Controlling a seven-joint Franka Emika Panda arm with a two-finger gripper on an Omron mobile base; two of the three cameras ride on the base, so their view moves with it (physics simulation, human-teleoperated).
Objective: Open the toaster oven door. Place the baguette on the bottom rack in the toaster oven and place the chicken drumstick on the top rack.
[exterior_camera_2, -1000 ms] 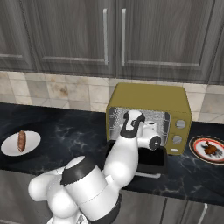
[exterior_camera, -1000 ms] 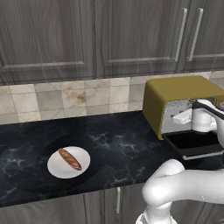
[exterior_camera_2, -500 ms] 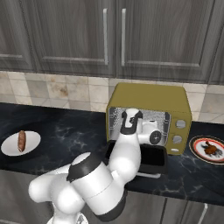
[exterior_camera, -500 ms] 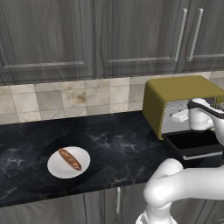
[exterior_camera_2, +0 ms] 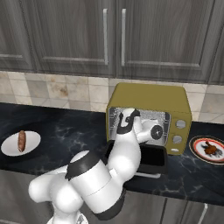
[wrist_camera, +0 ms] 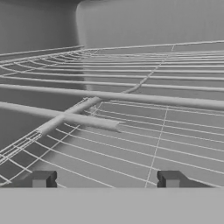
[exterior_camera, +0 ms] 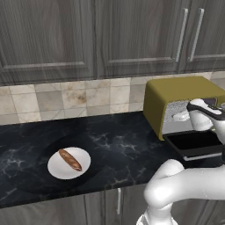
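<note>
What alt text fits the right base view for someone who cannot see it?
White arm reaches into the mustard-yellow toaster oven, whose dark glass door lies open. A slim brown baguette sits on a white plate far left, a reddish-brown drumstick on a plate right.

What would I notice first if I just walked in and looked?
The yellow toaster oven at the back of the dark counter, its door dropped open, with the white robot arm reaching inside over the wire racks. A baguette waits on a white plate far left, a chicken drumstick far right.
</note>
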